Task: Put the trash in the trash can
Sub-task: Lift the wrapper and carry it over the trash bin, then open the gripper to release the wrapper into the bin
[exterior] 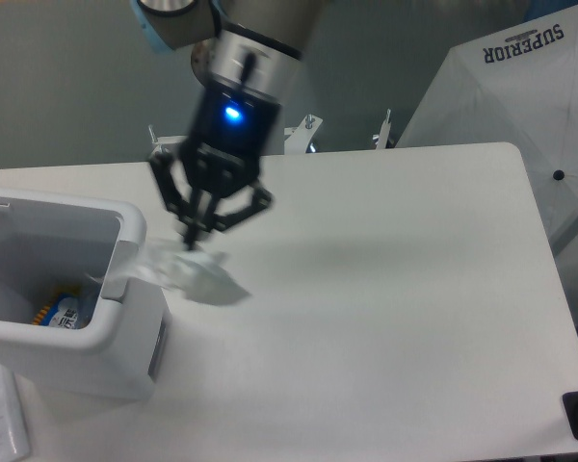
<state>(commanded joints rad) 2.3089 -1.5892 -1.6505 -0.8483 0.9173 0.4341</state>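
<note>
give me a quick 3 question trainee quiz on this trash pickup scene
1. True or false: the gripper is shut on the wrapper.
2. Where is the wrapper? A) flat on the table B) carried in the air beside the trash can's rim C) at the bottom of the can
3. Fill in: a blue-labelled item lies ____ the trash can.

Key: 1 true; 2 B; 3 inside
</note>
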